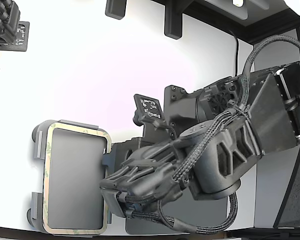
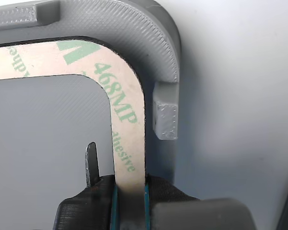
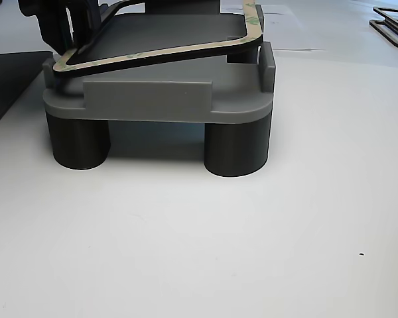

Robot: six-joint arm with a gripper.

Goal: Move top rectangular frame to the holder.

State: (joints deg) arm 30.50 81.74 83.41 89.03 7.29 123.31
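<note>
The top rectangular frame (image 1: 48, 175), tan with greenish marks, lies over the light grey holder (image 1: 38, 150) at the exterior view's lower left. My gripper (image 1: 106, 189) reaches in from the right and is shut on the frame's near long side. In the wrist view the frame's strip (image 2: 127, 110), printed "468MP", runs between my gripper's (image 2: 129, 203) jaws, inside the holder's rounded corner wall (image 2: 134, 28). The other view shows the frame (image 3: 179, 52) tilted over the holder (image 3: 152, 103): low at my gripper (image 3: 66, 30), higher at the far corner by a raised tab.
A second arm's gripper (image 1: 5, 25) hangs at the exterior view's upper left. Black brackets (image 1: 172, 22) stand at the table's back edge. A dark mat (image 1: 210, 220) lies under my arm. More thin frames (image 3: 393, 23) lie at the other view's far right.
</note>
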